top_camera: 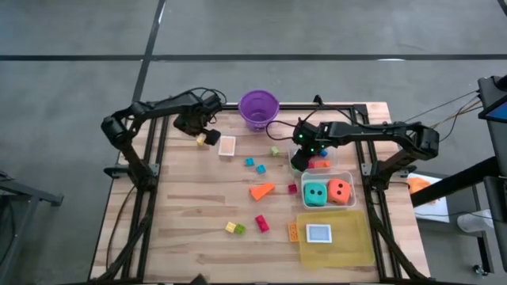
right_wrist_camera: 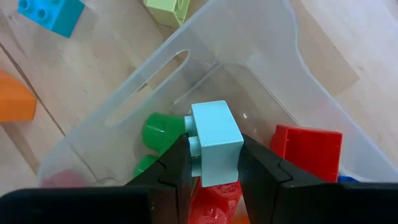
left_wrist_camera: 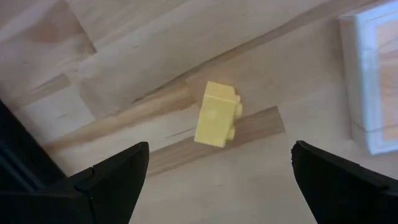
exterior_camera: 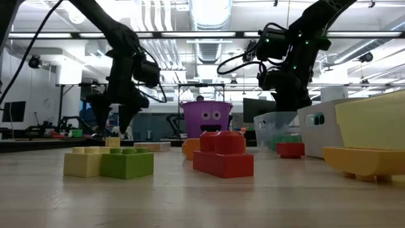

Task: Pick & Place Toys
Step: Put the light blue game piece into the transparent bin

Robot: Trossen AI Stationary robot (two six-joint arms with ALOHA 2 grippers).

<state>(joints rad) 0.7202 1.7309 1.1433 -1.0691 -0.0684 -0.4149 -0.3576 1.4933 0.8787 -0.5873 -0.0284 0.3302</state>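
Right gripper [right_wrist_camera: 214, 163] is pinched on a pale blue studded plastic brick [right_wrist_camera: 214, 143], holding it above the small clear plastic tub [right_wrist_camera: 261, 37]; that tub sits just in front of and to the right of the purple plastic bucket [top_camera: 258, 107]. Green rounded pieces [right_wrist_camera: 163, 130] and a red brick [right_wrist_camera: 309, 151] lie in the tub under the held brick. The right arm reaches in from the table's right edge, elbow bent, wrist tipped downward over the tub.

Left gripper [left_wrist_camera: 214, 171], to the left of the purple bucket, has its fingers spread wide with nothing between them, pointing down at a small yellow studded brick [left_wrist_camera: 216, 114] lying on the wooden table [top_camera: 190, 198] (not touching it). The left arm stretches in from the table's left edge, wrist bent down. A white-bordered card [top_camera: 227, 146] lies just beside the yellow brick, on the side nearer the bucket.

No readable writing shows; the bucket bears a printed face [exterior_camera: 207, 116] in the low view.
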